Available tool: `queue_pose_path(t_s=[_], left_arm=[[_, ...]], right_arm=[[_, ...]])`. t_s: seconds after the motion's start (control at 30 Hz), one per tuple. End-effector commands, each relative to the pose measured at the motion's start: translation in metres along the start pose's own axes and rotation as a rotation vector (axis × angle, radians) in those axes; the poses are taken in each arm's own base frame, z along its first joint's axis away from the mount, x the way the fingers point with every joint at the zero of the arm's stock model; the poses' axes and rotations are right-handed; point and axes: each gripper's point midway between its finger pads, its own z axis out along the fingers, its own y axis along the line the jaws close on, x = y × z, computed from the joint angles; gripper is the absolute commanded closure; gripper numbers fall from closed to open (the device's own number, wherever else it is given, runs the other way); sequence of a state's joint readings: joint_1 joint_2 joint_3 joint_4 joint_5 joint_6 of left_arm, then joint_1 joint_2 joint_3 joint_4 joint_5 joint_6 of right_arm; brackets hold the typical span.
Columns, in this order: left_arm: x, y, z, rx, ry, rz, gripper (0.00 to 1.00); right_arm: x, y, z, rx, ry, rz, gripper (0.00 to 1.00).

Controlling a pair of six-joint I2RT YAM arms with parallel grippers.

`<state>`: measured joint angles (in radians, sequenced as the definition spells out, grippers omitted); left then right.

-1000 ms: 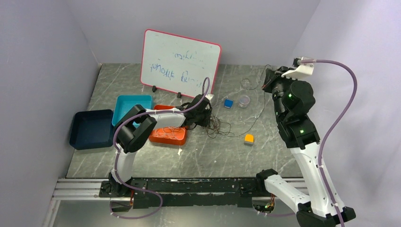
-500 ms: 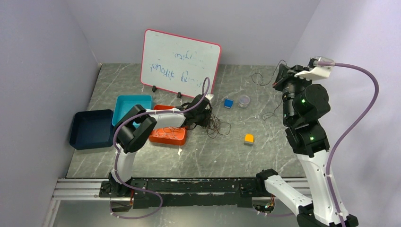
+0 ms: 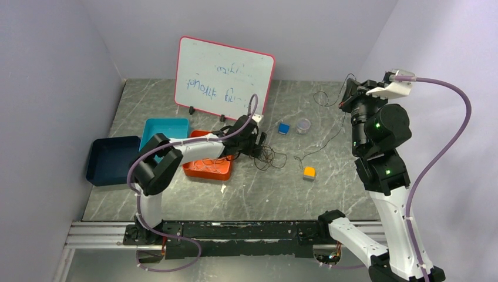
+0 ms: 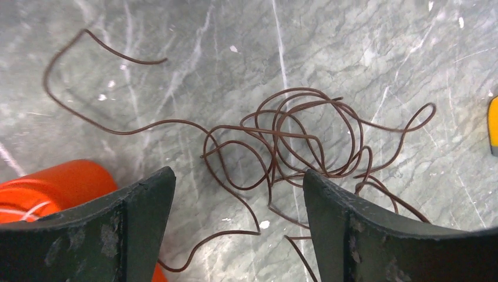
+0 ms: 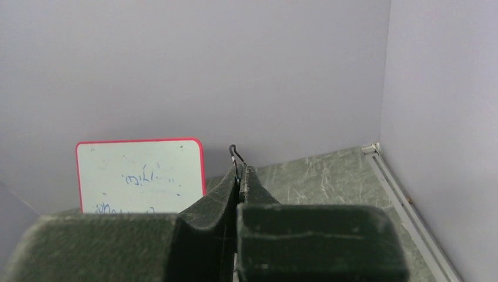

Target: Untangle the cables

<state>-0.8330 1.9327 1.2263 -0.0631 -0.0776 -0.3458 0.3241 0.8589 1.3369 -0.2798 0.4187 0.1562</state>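
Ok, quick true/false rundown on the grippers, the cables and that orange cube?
1. The left gripper is open above the brown cable tangle. True.
2. The right gripper is open and empty. False: it is shut on a thin black cable.
3. The left gripper holds the orange cube. False: the cube lies on the table, apart from both grippers.
4. The whiteboard stands toward the back of the table. True.

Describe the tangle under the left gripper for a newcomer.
Find the whiteboard at the back, then the orange tray before it. Just right of the tray, under the open left gripper, lies the tangle: dark brown bunched loops, unlike the lone strand rising to the right gripper.
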Motion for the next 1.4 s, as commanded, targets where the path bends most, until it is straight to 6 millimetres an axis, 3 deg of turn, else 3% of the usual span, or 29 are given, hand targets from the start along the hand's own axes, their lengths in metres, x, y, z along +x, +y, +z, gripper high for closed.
queue_pose_path(t_s=[0.0,0.17,0.33,0.47,0.67,0.8,1.1,1.23,1.37], left_arm=[[-0.047,0.006,-0.034,-0.058,-0.113,0.061,0.15],[-0.075,0.001,-0.052,-0.047,-0.187,0.135,0.19],[-0.092,-0.002,-0.048,-0.133,-0.19,0.265,0.28],[-0.103,-0.019,-0.047,-0.176,-0.215,0.374,0.28],[-0.115,-0.026,-0.062,-0.164,-0.271,0.329,0.25],[-0.128,-0.045,-0.097,-0.039,-0.385,0.291,0.24],[-0.176,-0.124,-0.216,0.436,-0.699,0.348,0.19],[-0.194,-0.152,-0.243,0.572,-0.754,0.402,0.18],[-0.2,-0.178,-0.248,0.699,-0.765,0.449,0.17]], right_arm=[[-0.001,0.0,-0.003,-0.004,-0.007,0.004,1.0],[0.003,0.0,-0.003,-0.007,0.005,-0.002,1.0],[0.008,0.003,0.0,-0.017,0.015,-0.012,1.0],[0.008,0.002,0.0,-0.016,0.014,-0.014,1.0],[0.009,0.003,-0.002,-0.023,0.019,-0.009,1.0],[0.011,0.007,0.0,-0.033,0.026,0.02,1.0],[0.005,0.017,0.015,-0.002,0.029,0.191,1.0],[-0.008,0.024,0.018,-0.023,0.005,0.236,1.0],[-0.019,0.032,0.021,-0.048,-0.01,0.261,1.0]])
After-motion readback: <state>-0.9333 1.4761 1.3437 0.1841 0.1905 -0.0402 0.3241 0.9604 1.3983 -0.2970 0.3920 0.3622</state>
